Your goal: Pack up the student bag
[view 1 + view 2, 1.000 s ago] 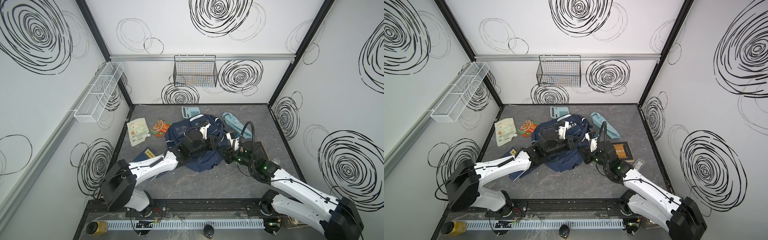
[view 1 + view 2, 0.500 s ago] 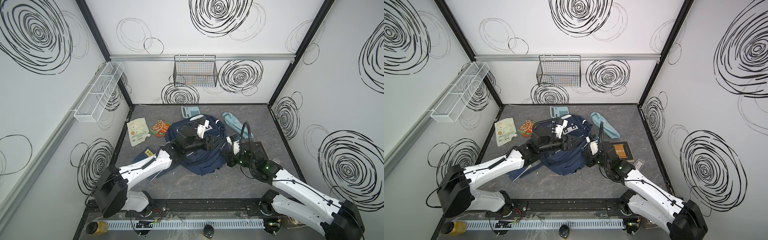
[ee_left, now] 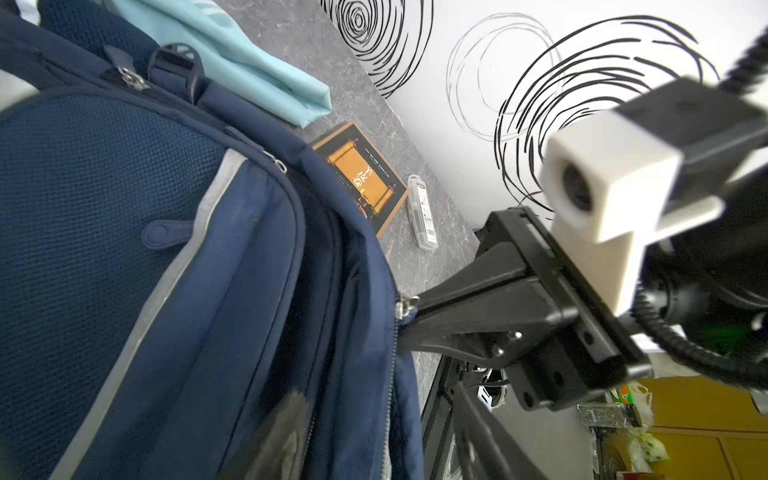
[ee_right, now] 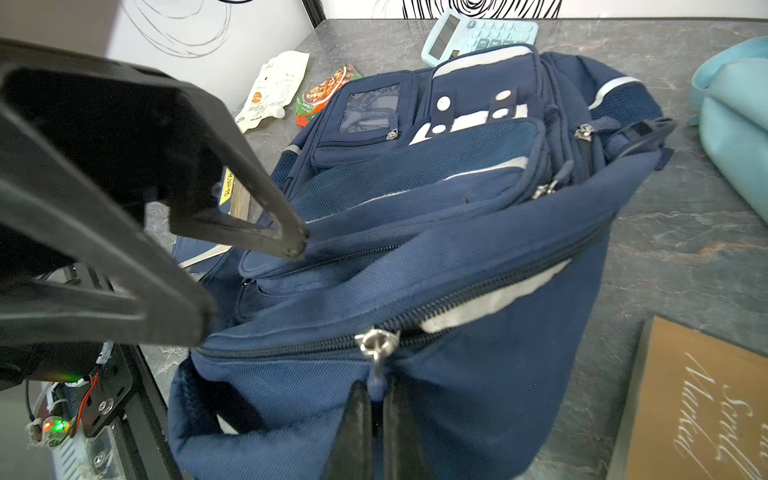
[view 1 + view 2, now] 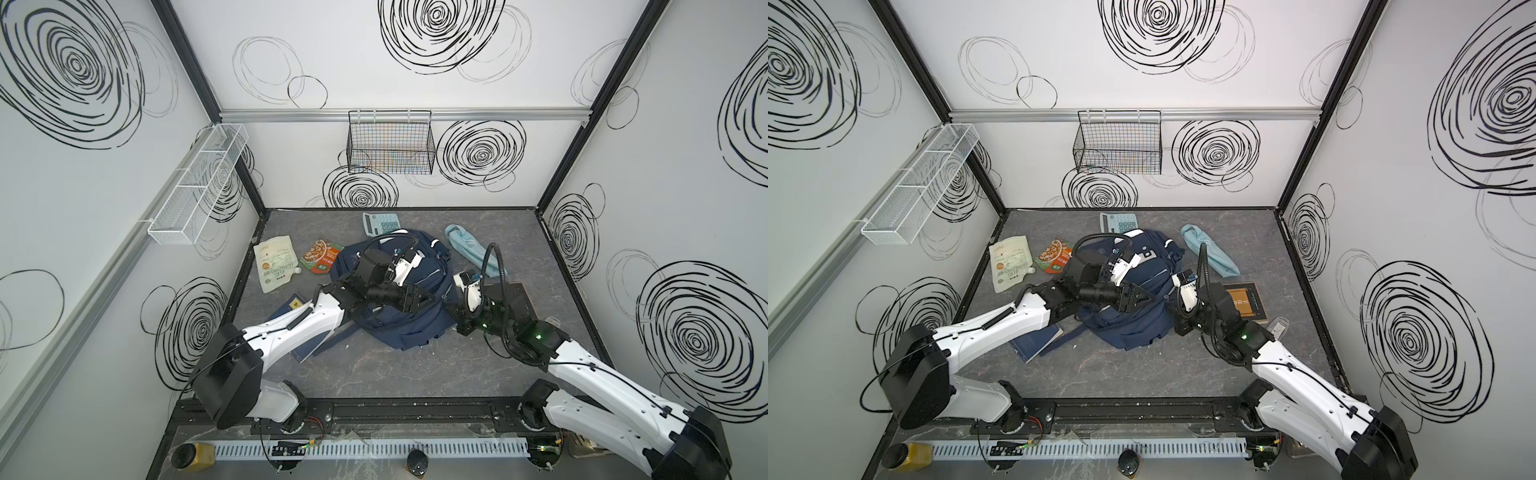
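Grey desk (image 5: 374,374): right pincer (image 4: 374,415) clamps the zip pull (image 4: 376,349) at the student bag (image 4: 478,374)'s 3 o'clock side, shown only by the wrist views; left pincer (image 4: 249,286) gapes wide, holding nothing.

Left arm (image 5: 291,332) and right arm (image 5: 602,380): white shells, black joints, ribbed black cables (image 5: 500,266), white-housed wrist camera (image 3: 611,174), green indicator lights (image 5: 538,336)

Only text I can half read: cursive on the brown book cover (image 4: 702,399), approx. "Scro…" over "Mark…", rest cut off. Print on white pouch (image 4: 274,89), snack pkt (image 4: 328,89) & calc keys (image 4: 486,35): too small/blurry.
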Available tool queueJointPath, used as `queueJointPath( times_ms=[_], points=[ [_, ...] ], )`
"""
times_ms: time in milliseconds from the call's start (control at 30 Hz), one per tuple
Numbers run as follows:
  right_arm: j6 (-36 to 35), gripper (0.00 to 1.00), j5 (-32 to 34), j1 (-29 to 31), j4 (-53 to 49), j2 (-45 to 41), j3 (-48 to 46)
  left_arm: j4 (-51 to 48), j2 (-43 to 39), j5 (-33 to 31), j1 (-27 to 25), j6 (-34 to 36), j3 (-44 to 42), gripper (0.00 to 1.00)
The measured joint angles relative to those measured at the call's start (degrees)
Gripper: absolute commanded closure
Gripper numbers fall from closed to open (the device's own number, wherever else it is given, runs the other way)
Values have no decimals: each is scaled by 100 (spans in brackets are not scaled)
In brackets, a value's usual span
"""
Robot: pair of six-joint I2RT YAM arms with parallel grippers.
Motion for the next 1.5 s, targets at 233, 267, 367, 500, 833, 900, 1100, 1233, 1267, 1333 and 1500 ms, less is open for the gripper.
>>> queueJointPath(
  times_ms=[233,267,367,500,833,900,1100,1233,1267,1333,1500],
  points=[
    [-44,100,-15,0,-4,-52,-11,339,625,494,7,-175,212,46],
    [-48,100,-17,-2,-4,-57,-17,400,660,535,11,-203,216,49],
    [-59,100,-46,-4,-2,-63,-28,520,756,632,33,-297,264,55],
    [-61,100,-96,-7,-2,-79,-61,660,898,717,48,-389,352,60],
    [-61,100,-179,-7,22,-98,-131,1003,1128,1001,59,-643,511,93],
    [-61,100,-177,-7,20,-101,-131,1043,1141,1047,61,-704,511,100],
    [-61,100,-157,-9,15,-101,-122,1095,1141,979,94,-918,511,100],
    [9,100,-98,35,-140,-74,24,1075,1128,682,42,-1132,581,100],
    [55,100,-52,92,-179,-66,74,1043,1128,605,24,-1169,638,100],
    [181,100,136,409,-197,-44,160,979,1128,367,-2,-1276,796,100],
    [584,100,625,1644,-20,111,251,1005,1130,-81,-24,-1585,1064,100]
  ],
)
